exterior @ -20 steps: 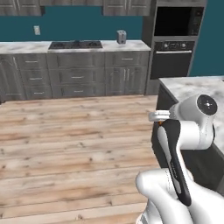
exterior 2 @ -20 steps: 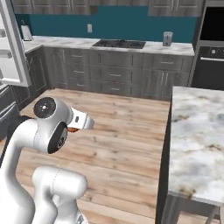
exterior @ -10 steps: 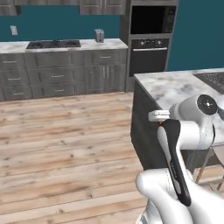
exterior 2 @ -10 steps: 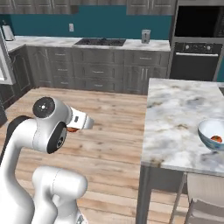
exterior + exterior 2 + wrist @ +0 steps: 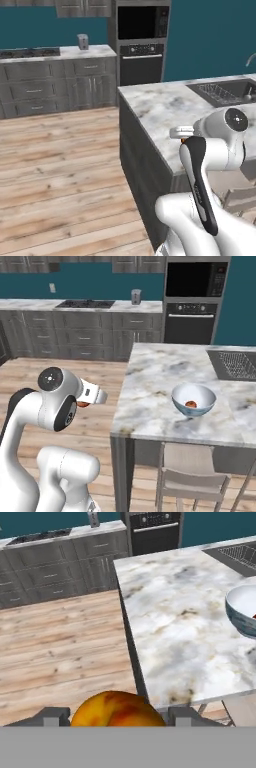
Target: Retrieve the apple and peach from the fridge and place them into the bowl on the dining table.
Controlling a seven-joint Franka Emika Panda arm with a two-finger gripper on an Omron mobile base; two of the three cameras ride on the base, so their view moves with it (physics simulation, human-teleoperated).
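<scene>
Gripper (image 5: pixel 118 724) fingers are closed partway around a round orange-and-red fruit (image 5: pixel 118 711), held low in the hand view above the wood floor (image 5: pixel 60 657). Just beyond it, the marble table (image 5: pixel 155 391) carries the pale bowl (image 5: pixel 194 399), in which a small reddish fruit (image 5: pixel 190 404) is seen. Farther off, a dark oven (image 5: pixel 192 306) is set against the teal wall.

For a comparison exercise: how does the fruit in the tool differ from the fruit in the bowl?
The held fruit is clamped in the tool, short of the dining table; the bowl fruit lies in the bowl. The held fruit is yellow-orange with red; the bowl fruit looks darker orange-brown. Both are small and round.
</scene>
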